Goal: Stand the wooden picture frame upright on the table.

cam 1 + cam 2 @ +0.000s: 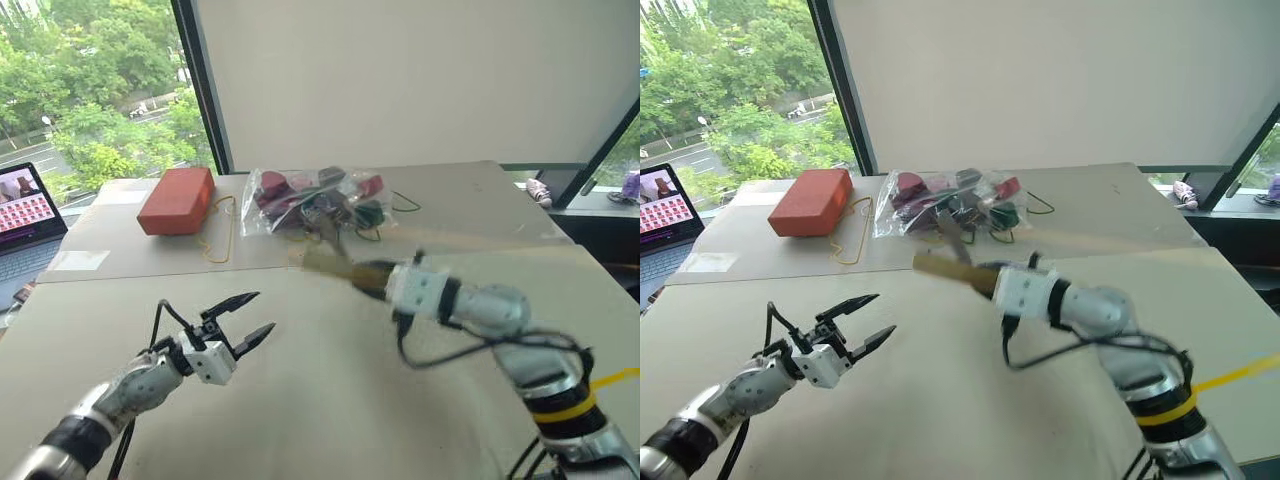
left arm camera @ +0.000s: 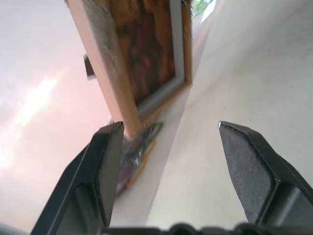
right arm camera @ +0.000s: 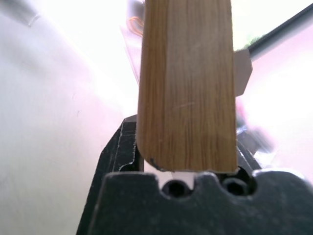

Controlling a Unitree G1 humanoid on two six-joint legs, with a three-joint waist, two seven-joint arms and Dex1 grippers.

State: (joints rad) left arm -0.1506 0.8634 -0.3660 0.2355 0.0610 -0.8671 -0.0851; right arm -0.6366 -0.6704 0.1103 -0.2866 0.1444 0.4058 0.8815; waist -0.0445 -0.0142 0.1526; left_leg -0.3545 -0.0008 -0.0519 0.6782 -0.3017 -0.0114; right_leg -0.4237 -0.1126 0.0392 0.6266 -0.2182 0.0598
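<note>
Above the middle of the table (image 1: 300, 380), the right gripper (image 1: 985, 280) is clamped on one edge of the wooden picture frame (image 1: 945, 266), holding it in the air well clear of the surface, roughly level with its length pointing away towards the robot's left. Its easel leg (image 1: 948, 233) sticks up from the back, as far as the blur lets one judge. The left gripper (image 1: 245, 320) hovers lower and nearer, just over the table, its two black fingers (image 2: 105, 166) spread apart with nothing between them; its wrist view looks up at the frame's portrait face. To do this step well, I would roll the right wrist until the frame's bottom edge faces the table and the leg points backwards, then lower slowly so edge and leg foot land together (a leg folded flat would let it topple). The free left gripper could steady the top before release. Only then should the jaws open, gently, without dragging the frame sideways. The tabletop is plain matte beige. At its far side lie a red-orange block (image 1: 178, 200), a clear bag of small items (image 1: 315, 198) and a loose yellow cord (image 1: 215, 245). A laptop (image 1: 25, 215) sits at the left, by windows showing trees (image 1: 90, 90)
</note>
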